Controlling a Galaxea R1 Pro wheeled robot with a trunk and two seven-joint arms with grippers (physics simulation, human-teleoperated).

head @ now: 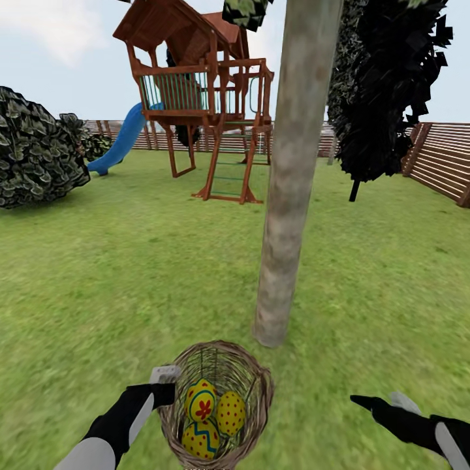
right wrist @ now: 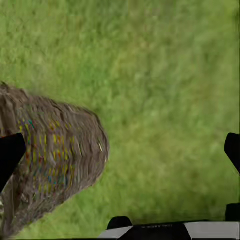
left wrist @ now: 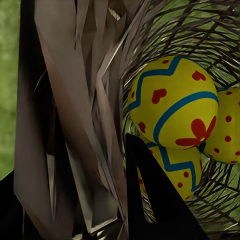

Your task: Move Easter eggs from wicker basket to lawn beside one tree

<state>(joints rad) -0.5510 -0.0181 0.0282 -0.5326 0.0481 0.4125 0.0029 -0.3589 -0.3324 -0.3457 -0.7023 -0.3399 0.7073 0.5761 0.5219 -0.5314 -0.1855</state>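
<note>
The left gripper (head: 171, 385) was clamped on the rim of the small brown open-weave wicker basket (head: 254, 375), near the grey-brown tree trunk (head: 287, 215). Three yellow painted eggs (head: 201, 399) lay inside. The right gripper (head: 378, 401) hung beside it, fingers apart, empty.

Two robot arms are seen from the head camera. The left arm (head: 121, 427) has a smooth light-grey forearm shell that gives way to a matte black wrist section, ending in a small pale-grey block at the left gripper (head: 165, 375). The right arm (head: 427, 431) is likewise black near the wrist with a light-grey panel behind it; the right gripper (head: 382, 401) shows a pointed black finger and a pale-grey one.
</note>
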